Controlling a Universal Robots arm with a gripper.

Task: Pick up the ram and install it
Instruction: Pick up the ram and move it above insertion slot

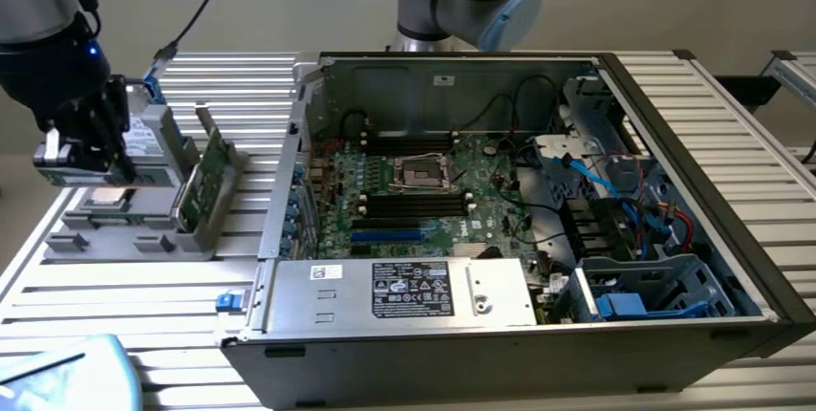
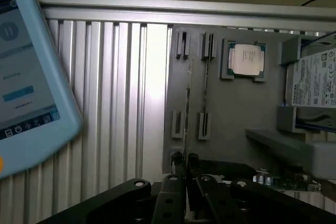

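The gripper (image 1: 79, 172) hangs over the grey holder tray (image 1: 76, 239) at the worktop's (image 1: 191, 287) edge on the exterior view's left, its jaws drawn narrow, almost together. In the wrist view the ram (image 2: 187, 95) shows edge-on as a thin line in line with the fingertips, between the tray's slotted posts and near the processor (image 2: 245, 59). The jaws pinch it. A taller green board (image 1: 204, 177) stands upright in the tray, beside the open computer case (image 1: 382, 373), whose long black slots (image 1: 415, 205) face up.
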